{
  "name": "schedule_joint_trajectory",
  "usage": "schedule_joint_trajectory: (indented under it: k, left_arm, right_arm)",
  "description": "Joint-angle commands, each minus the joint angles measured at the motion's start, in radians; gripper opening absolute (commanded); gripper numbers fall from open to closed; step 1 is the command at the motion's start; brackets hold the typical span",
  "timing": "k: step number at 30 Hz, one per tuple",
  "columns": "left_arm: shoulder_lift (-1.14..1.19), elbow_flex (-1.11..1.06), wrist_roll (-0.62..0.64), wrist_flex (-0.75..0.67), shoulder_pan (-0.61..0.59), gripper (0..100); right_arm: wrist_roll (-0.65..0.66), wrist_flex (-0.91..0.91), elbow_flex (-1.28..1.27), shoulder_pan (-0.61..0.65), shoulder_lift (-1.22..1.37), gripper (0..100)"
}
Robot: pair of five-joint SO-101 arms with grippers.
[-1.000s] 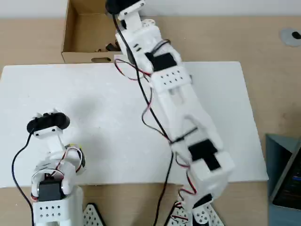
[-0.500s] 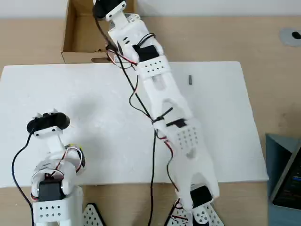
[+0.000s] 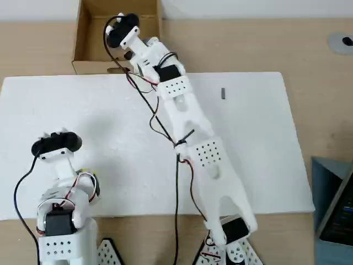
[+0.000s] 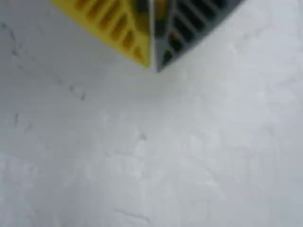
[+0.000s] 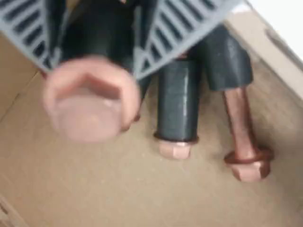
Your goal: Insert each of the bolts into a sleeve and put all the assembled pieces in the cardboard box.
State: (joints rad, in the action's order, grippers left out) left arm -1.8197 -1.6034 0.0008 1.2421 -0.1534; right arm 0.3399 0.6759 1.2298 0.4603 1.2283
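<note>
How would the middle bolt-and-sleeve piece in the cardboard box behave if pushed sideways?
Its round dark sleeve suggests it could roll, though the hexagonal bolt head may check that. It looks rigid, probably not fragile. The neighbouring piece lies close, so they may collide.

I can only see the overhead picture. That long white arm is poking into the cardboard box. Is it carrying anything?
Observer: Yes. The right gripper grips a held piece, a dark sleeve with a copper bolt in it, over the box floor.
Operator: Anything lying in there?
Observer: Two assembled pieces lie on the cardboard box floor: a middle piece and an outer piece with its bolt shaft partly showing.
Operator: And the small arm?
Observer: The left gripper is closed on nothing, over the white mat.
</note>
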Motion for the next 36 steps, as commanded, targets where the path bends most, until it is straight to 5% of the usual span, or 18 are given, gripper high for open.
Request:
schedule_joint_trajectory:
  k: [1, 14, 23, 28, 36]
  left_arm:
    - [-0.005, 0.006, -0.006, -0.018, -0.009, 1]
    - [-0.005, 0.006, -0.006, -0.018, -0.009, 1]
    - [-0.005, 0.006, -0.006, -0.018, -0.009, 1]
    - [-0.005, 0.006, -0.006, -0.018, -0.009, 1]
    - [-0.005, 0.006, -0.006, -0.018, -0.009, 1]
  right_arm:
    - [0.006, 0.005, 0.09, -0.022, -0.021, 16.8]
    - [0.006, 0.026, 0.142, -0.03, -0.025, 16.8]
    - [0.006, 0.256, 0.348, -0.061, -0.024, 16.2]
    - [0.006, 0.394, 0.441, -0.108, -0.03, 0.6]
    - [-0.029, 0.611, 0.438, -0.209, -0.18, 0.9]
